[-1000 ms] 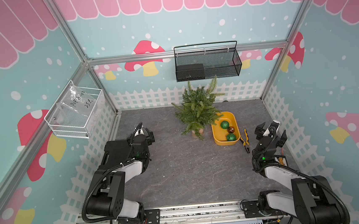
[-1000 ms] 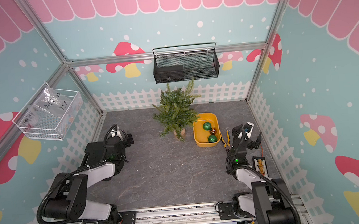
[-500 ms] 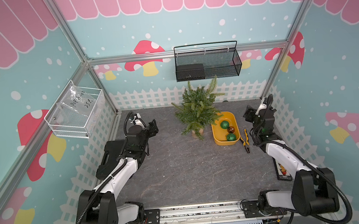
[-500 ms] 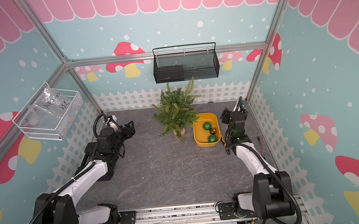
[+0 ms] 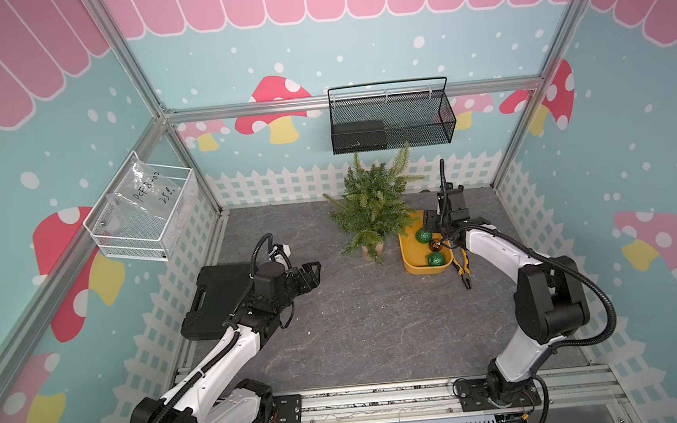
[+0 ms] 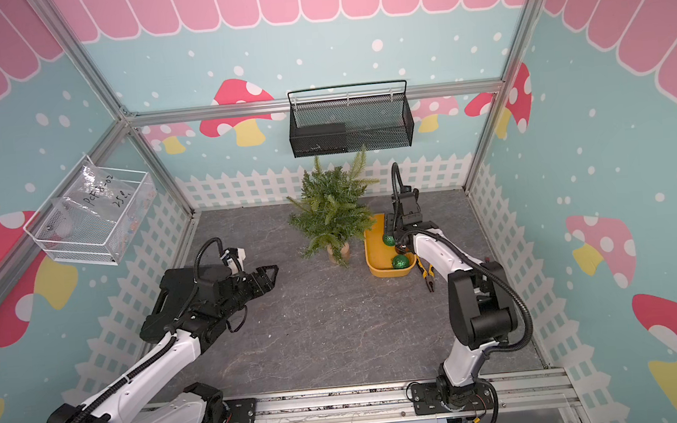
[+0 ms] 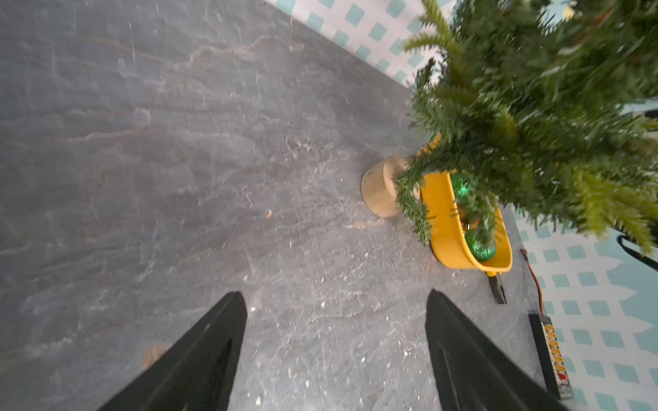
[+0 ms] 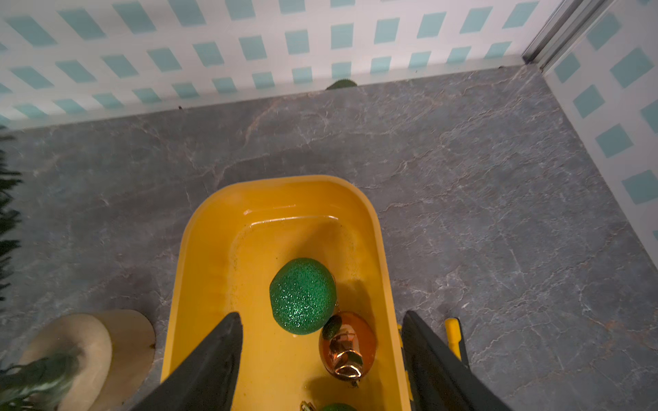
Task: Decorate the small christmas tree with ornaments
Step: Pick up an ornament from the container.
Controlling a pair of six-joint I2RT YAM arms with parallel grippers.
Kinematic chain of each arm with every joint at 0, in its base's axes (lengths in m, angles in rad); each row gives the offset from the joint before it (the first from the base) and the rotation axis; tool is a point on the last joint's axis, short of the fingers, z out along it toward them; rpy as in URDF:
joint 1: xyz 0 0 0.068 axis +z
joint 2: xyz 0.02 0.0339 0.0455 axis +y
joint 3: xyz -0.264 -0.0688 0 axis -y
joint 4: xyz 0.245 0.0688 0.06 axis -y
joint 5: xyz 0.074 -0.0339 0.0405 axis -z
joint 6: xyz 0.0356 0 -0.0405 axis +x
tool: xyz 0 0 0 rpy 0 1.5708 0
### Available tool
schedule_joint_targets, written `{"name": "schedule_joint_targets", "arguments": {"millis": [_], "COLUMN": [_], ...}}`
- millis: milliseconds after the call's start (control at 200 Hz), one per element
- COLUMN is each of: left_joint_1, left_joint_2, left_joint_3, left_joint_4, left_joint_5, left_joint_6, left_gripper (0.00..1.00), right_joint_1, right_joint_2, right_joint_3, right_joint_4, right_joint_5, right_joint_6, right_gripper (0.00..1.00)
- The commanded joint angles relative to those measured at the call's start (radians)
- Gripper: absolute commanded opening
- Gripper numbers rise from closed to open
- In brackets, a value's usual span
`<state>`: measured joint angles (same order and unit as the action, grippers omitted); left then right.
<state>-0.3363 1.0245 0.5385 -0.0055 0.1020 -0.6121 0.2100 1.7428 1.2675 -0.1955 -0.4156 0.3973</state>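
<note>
Small christmas tree [image 5: 373, 205]: upright on its tan wooden base, at the back middle of the counter [image 5: 358, 326], near the back wall.
Ornaments [image 5: 435, 258]: two glittery green, one copper-brown, all lying in the yellow tray [image 5: 424, 271] just beside the tree's base.
Right end effector [image 8: 322, 314]: mine, over the tray with fingers spread and gripping nothing. My wrist view shows the copper bauble [image 8: 347, 347] between them.
Left end effector [image 7: 334, 293]: mine, fingers wide apart and empty, above bare counter, well apart from the tree.
Counter: dark grey, matte, stone-veined.
Also on it: pliers [image 5: 463, 269] just beside the tray, black case [image 5: 216, 300] at the left edge.
Room: teal dotted walls with mushrooms, pink scallops above, white picket fence along the foot, aluminium corner posts.
Wall fittings: black mesh basket [image 5: 391, 121] above the tree, white wire basket [image 5: 143, 219] on the left wall.
</note>
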Motion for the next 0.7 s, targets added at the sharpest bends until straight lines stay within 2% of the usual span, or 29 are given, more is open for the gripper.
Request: {"name": "schedule_joint_targets", "arguments": {"millis": [0,235,695], "left_joint_1": [-0.003,-0.003,-0.003], "left_joint_2": [-0.026,-0.017,-0.008], "left_joint_3": [-0.035,-0.052,-0.069], "left_joint_4": [-0.039,-0.033,-0.015], "left_joint_5": [0.021,0.034,0.032], "left_joint_6": [-0.037,-0.039,-0.044], "left_gripper": [0.81,0.82,0.81], "right_joint_1": [0.01,0.041,0.049], "right_joint_2": [0.066,0.149,0.293], "right_joint_3": [0.051,0.123,0.181], "right_joint_4": [-0.078,-0.115,-0.111], "right_joint_5": [0.063,0.102,0.097], "right_joint_6": [-0.009,0.005,0.02], "right_gripper": [0.72,0.73,0.73]}}
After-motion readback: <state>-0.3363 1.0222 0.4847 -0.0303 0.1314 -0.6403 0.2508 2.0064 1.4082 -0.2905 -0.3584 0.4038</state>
